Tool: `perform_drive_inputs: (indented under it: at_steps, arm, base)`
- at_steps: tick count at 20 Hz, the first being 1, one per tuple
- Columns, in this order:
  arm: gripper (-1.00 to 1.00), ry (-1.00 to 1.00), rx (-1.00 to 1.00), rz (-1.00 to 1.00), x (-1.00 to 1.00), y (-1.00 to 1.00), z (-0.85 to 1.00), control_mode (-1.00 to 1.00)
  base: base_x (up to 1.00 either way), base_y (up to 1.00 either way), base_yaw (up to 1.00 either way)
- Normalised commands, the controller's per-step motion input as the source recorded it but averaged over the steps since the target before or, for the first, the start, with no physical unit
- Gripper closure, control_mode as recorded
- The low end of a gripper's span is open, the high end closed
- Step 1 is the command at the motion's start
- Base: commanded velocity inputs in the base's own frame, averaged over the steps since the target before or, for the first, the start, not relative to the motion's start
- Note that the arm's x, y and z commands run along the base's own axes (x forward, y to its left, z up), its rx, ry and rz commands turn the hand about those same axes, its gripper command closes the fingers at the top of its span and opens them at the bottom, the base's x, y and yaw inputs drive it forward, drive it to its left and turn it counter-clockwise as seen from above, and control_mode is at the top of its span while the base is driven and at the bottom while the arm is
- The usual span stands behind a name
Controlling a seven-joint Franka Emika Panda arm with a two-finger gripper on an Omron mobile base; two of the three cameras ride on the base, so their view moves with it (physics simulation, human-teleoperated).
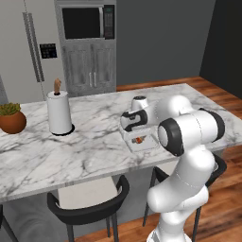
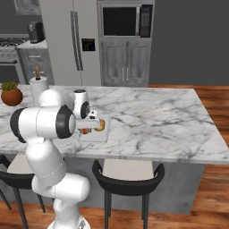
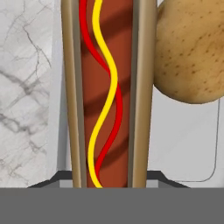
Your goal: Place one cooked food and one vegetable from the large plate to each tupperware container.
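On the left of the marble island [image 1: 94,142] stand a potted plant [image 1: 11,118] and a paper towel roll [image 1: 59,112], both well apart from the work. Further right, near the front edge, a tupperware container [image 2: 94,134] lies flat with the gripper [image 2: 91,120] low over it. From the hand camera, a hot dog [image 3: 107,92] striped with ketchup and mustard runs straight up between the dark finger tips [image 3: 57,177], and a potato [image 3: 192,52] sits just beside it over the pale tray floor. That pairing looks like one cooked food and one vegetable together, as asked. Whether the fingers grip the hot dog or have let go, I cannot tell.
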Motion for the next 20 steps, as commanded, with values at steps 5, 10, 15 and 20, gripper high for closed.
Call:
perform_drive_inputs:
  at_steps: [5, 10, 15, 20]
  arm:
    - [-1.00, -0.01, 0.00, 0.00, 0.04, 0.00, -0.03, -1.00]
    - [-1.00, 0.00, 0.00, 0.00, 0.00, 0.00, 0.00, -1.00]
    - [-1.00, 0.00, 0.00, -0.05, 0.00, 0.00, 0.08, -1.00]
    - [-1.00, 0.00, 0.00, -0.08, 0.00, 0.00, 0.25, -1.00]
  base:
    - [0.00, 0.00, 0.00]
    - [0.00, 0.00, 0.00]
    - [0.00, 0.00, 0.00]
    - [0.00, 0.00, 0.00]
